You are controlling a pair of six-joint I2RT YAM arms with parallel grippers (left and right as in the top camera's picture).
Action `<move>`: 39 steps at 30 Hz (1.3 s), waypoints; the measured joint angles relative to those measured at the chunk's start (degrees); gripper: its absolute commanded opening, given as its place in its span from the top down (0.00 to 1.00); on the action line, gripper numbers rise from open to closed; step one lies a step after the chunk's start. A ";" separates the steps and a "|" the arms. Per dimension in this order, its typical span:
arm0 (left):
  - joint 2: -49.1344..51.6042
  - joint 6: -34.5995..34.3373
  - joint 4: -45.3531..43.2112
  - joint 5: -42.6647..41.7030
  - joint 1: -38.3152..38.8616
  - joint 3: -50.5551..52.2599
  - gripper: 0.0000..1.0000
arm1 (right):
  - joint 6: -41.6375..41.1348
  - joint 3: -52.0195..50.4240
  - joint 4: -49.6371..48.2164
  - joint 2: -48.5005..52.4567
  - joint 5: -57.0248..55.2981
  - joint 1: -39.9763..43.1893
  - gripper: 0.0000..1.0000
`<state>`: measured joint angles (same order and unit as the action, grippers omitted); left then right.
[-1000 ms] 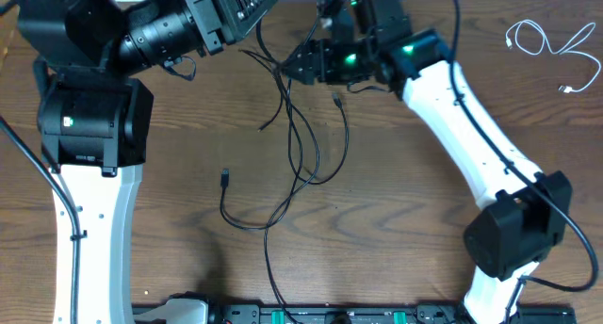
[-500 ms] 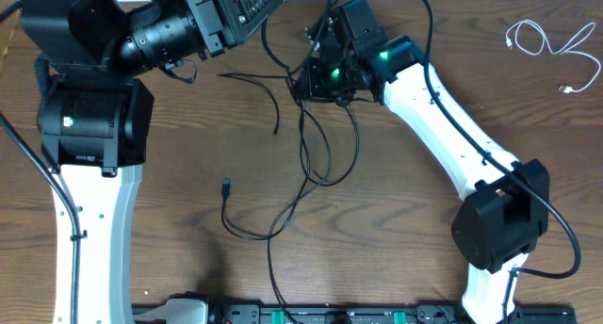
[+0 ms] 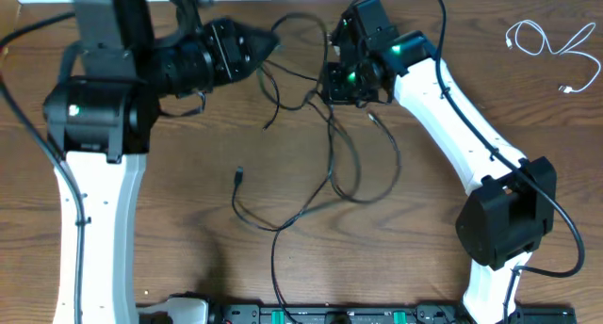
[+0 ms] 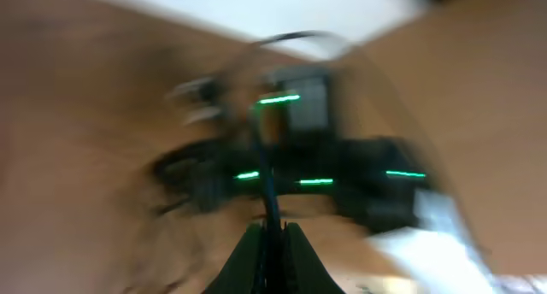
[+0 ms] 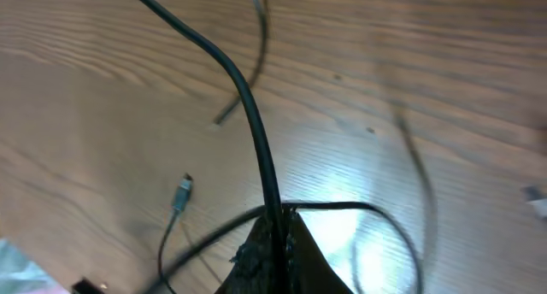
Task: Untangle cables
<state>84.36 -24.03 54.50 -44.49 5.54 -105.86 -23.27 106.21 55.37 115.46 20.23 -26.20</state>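
The long black cable point(image 3: 332, 164) hangs in loose loops over the middle of the wooden table. One small plug point(image 3: 238, 175) lies to the left, and a strand runs off toward the near edge. My left gripper point(image 3: 271, 43) is shut on the black cable point(image 4: 267, 170) at the back; the left wrist view is blurred. My right gripper point(image 3: 330, 81) is shut on another stretch of the black cable point(image 5: 248, 106), just right of the left one. The plug point(image 5: 181, 191) also shows in the right wrist view. The white cable point(image 3: 551, 46) lies coiled apart at the back right.
The right arm point(image 3: 452, 117) crosses the right half of the table, and the left arm point(image 3: 94, 145) stands along the left side. A dark rail point(image 3: 311, 315) runs along the near edge.
My right gripper has closed on the black cable and shifted slightly right. The left arm has swung round, bringing its gripper lower. The cable loops have drifted right.
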 measured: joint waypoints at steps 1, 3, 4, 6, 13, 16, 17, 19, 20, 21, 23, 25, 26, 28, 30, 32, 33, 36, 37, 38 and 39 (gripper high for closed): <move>0.83 0.90 2.67 3.48 0.00 0.02 0.92 | 0.46 -0.02 0.52 0.00 -0.42 0.31 0.99; 2.99 2.25 6.86 10.34 -0.02 0.07 0.92 | 1.36 -0.02 1.36 -0.04 -0.96 0.70 0.99; 3.98 2.80 8.59 13.00 -0.02 0.15 0.92 | 1.64 -0.02 1.70 -0.11 -1.14 0.81 0.99; 6.40 3.56 11.63 18.43 -0.02 0.70 0.92 | 2.10 -0.04 2.45 -0.46 -1.57 1.03 0.99; 15.89 4.83 15.54 30.01 -0.02 3.17 0.92 | 3.02 -0.26 3.06 -7.82 -2.08 2.23 0.99; 20.83 4.90 15.45 32.06 -0.02 3.48 0.92 | 3.15 -0.26 3.06 -13.75 -2.05 4.24 0.99; 22.05 4.98 15.26 32.50 -0.02 3.61 0.92 | 3.17 -0.26 3.08 -16.28 -2.08 5.33 0.99; 24.61 5.03 14.75 33.18 -0.02 3.78 0.92 | 3.17 -0.24 3.04 -20.22 -2.05 7.30 0.99; 25.97 5.03 14.47 33.51 -0.02 3.80 0.92 | 3.17 -0.20 2.97 -22.86 -2.08 8.79 0.99; 26.84 5.03 14.25 33.79 -0.02 3.80 0.92 | 3.17 -0.15 2.89 -24.48 -2.05 9.73 0.99; 28.92 5.03 13.92 34.60 0.02 3.82 0.92 | 3.17 0.09 2.75 -28.33 -2.03 12.15 0.99; 30.69 5.03 13.49 35.67 0.02 3.85 0.92 | 3.17 0.48 2.73 -31.63 -2.01 14.51 0.99; 31.58 5.03 13.22 36.30 0.02 3.85 0.92 | 3.17 0.63 2.69 -33.38 -1.86 16.09 0.99; 32.92 5.03 12.85 37.57 -0.04 3.85 0.92 | 3.15 0.70 2.75 -36.20 -1.77 18.97 0.99; 33.92 5.03 12.41 38.95 -0.26 3.85 0.92 | 3.17 0.85 2.75 -38.86 -1.75 22.62 0.99; 34.51 5.03 11.72 39.82 -0.92 3.85 0.92 | 3.15 0.92 2.99 -41.11 -1.64 26.34 0.99; 34.67 5.03 11.23 40.22 -1.38 3.85 0.92 | 3.17 0.94 3.21 -42.14 -1.57 28.22 0.99; 34.80 4.79 9.73 41.51 -3.61 3.85 0.92 | 3.17 1.01 4.22 -44.61 -0.13 33.97 0.99; 34.80 4.68 9.25 41.97 -4.44 3.85 0.92 | 3.19 1.09 4.92 -45.13 0.61 35.76 0.99; 34.80 4.57 8.85 42.42 -5.40 3.85 0.92 | 3.32 1.09 5.44 -45.44 1.11 37.22 0.99; 34.80 4.52 8.37 43.01 -6.69 3.85 0.92 | 3.45 1.16 6.08 -45.62 1.75 38.80 0.99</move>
<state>119.15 -19.51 62.87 -1.48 -1.15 -102.02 -19.81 107.37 61.45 69.84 21.98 12.60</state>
